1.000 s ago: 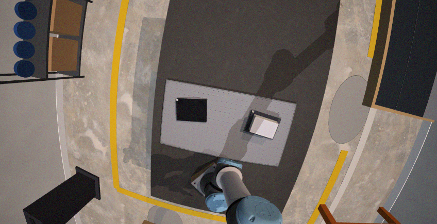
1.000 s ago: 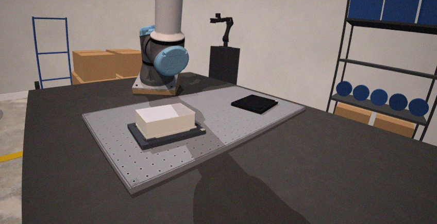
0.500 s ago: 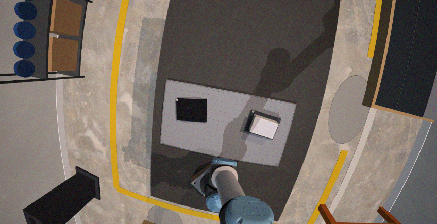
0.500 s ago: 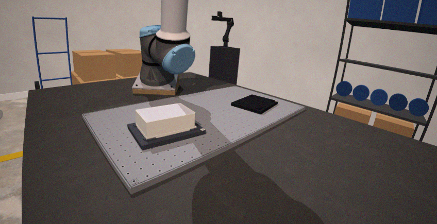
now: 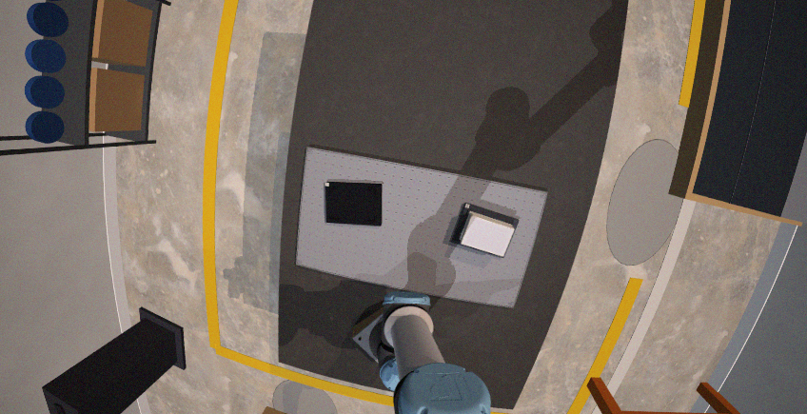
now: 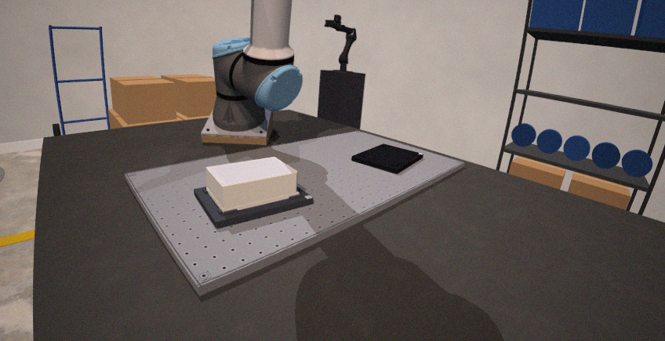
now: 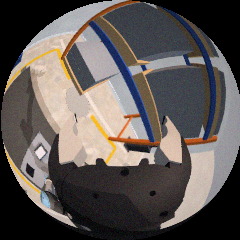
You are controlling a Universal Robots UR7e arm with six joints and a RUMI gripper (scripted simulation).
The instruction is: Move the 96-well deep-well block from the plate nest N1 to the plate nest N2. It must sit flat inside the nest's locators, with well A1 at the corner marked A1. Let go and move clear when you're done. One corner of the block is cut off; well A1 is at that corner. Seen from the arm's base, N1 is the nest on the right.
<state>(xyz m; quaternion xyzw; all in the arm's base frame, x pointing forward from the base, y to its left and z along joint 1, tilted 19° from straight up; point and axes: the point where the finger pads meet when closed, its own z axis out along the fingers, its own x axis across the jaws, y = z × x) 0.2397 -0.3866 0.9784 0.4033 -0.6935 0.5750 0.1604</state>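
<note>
Perforated plate (image 6: 261, 239) on dark table (image 6: 513, 244)

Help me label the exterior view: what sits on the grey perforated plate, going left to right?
White block on its dark nest → bare black nest.

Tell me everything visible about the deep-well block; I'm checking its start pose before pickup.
The deep-well block is a plain off-white box, white on top and cream on its sides, matte like plastic; individual wells cannot be made out. It sits upright and flat in the dark plate nest N1 on the perforated grey plate. Only the nest touches it. The open gripper is elsewhere, holding nothing.
</note>
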